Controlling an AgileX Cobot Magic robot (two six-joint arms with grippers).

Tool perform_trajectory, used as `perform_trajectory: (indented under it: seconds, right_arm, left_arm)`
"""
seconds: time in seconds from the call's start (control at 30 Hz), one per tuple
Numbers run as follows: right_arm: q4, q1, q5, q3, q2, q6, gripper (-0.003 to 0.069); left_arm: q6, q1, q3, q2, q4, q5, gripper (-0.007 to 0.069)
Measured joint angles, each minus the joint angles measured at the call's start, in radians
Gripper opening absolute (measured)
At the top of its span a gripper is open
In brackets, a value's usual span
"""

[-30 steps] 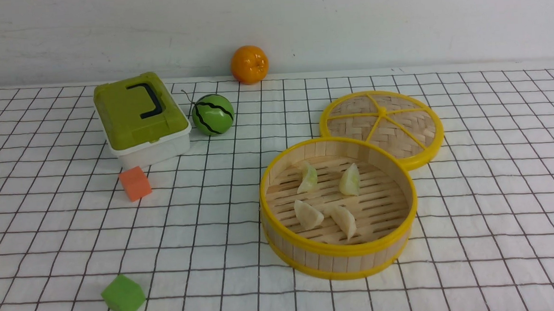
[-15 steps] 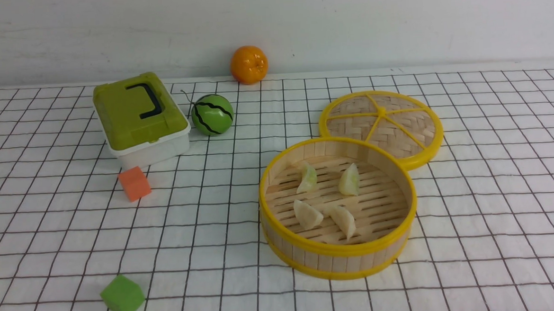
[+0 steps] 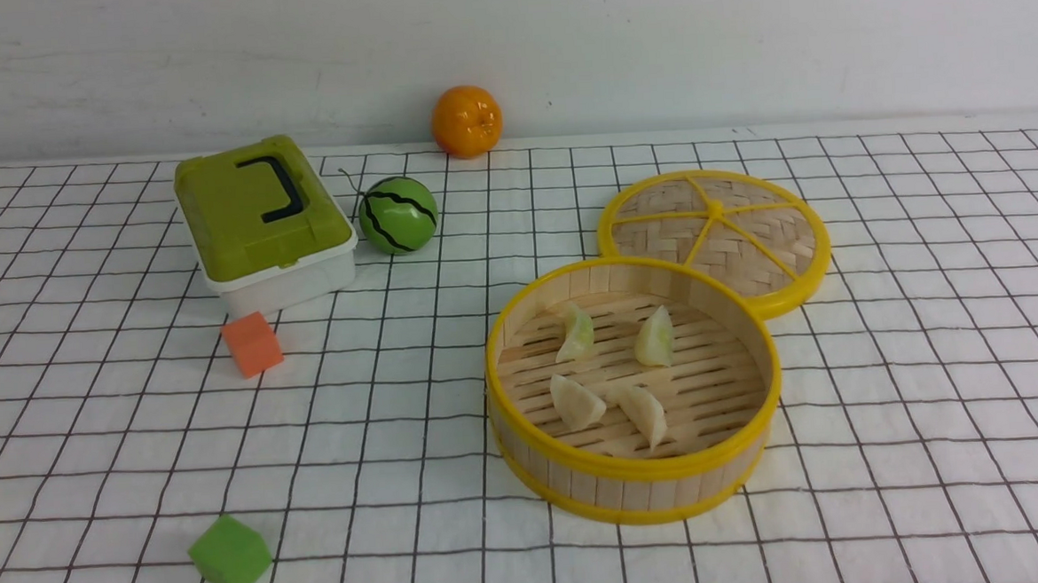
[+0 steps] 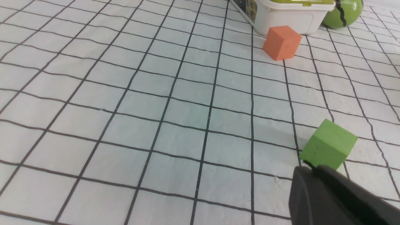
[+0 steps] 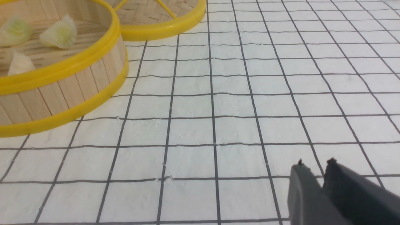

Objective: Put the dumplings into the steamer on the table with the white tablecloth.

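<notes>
Comparing with a second ago, nothing moves: all four dumplings (image 3: 616,371) sit in the steamer (image 3: 640,481) at four o'clock on the white tablecloth (image 3: 401,422), so I judge the job done, my right claw (image 5: 315,165) pinched narrow and empty, my left claw (image 4: 307,167) shut and empty.

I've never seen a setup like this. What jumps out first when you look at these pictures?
The yellow-rimmed bamboo steamer stands out, right of centre on the checked white tablecloth, with four dumplings on its slatted floor and its woven lid just behind. To the left sit a green-lidded box, a striped green ball, an orange cube and a green cube. An orange rests against the back wall.
</notes>
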Motion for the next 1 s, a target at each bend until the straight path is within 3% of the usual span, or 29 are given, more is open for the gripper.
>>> perform_trajectory:
  seconds: [1.0]
  right_arm:
    - [0.000, 0.000, 0.000, 0.000, 0.000, 0.000, 0.0143]
  left_arm:
    - [0.000, 0.000, 0.000, 0.000, 0.000, 0.000, -0.0013]
